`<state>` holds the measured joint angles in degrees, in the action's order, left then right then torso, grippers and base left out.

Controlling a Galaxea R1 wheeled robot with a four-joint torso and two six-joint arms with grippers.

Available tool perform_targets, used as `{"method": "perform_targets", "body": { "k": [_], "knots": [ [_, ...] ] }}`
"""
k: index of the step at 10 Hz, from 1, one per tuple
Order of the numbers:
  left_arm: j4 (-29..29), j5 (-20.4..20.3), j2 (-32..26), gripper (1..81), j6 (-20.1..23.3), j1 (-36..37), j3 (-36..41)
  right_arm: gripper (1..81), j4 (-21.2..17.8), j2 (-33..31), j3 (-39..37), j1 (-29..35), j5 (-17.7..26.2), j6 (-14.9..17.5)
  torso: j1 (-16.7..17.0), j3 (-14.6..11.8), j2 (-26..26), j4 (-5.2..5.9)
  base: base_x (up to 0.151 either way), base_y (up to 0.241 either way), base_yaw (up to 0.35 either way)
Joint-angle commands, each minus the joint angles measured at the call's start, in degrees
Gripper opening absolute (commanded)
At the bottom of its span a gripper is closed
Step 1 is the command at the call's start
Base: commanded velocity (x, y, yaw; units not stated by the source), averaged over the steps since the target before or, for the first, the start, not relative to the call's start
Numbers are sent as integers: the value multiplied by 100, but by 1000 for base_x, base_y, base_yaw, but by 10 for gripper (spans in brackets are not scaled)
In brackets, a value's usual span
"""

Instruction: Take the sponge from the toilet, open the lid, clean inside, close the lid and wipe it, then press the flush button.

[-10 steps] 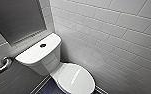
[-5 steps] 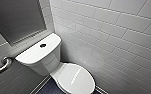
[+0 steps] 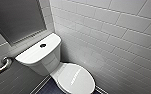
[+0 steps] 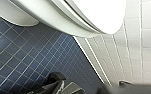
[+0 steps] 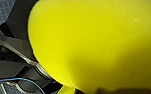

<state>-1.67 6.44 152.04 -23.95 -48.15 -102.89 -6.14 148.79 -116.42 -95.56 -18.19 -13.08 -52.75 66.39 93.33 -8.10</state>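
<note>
The toilet hasn't moved: head view shows the lid [image 3: 77, 78] shut; right wrist, the sponge [image 5: 103, 45], apparently gripped by that pincer.

Tiled bathroom: toilet [image 3: 48, 62], grab bar [image 3: 2, 66]

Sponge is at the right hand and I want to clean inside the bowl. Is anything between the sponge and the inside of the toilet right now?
Yes. The lid is down flat over the bowl of the toilet, so it shuts the sponge off from the inside. Nothing else visible stands in the way.
</note>
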Motion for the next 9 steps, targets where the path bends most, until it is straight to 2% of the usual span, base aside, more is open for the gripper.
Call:
{"method": "perform_targets", "body": {
  "k": [1, 3, 7, 9],
  "knots": [
    [185, 262, 46, 811, -31, 565, 199, 10, 228, 303, -511, -266, 439, 16, 0, 0, 0, 0, 0, 0, 0],
    [237, 244, 152, 811, -118, 662, 172, 10, 245, 585, -890, -284, 430, 16, 0, 0, 0, 0, 0, 0, 0],
    [430, -19, 169, 811, -408, 776, 304, 10, 254, 655, -934, -258, 430, 16, 0, 0, 0, 0, 0, 0, 0],
    [737, -379, 152, 811, -408, 776, 190, 10, 254, 681, -925, -249, 439, 16, 0, 0, 0, 0, 0, 0, 0]
  ]
}}
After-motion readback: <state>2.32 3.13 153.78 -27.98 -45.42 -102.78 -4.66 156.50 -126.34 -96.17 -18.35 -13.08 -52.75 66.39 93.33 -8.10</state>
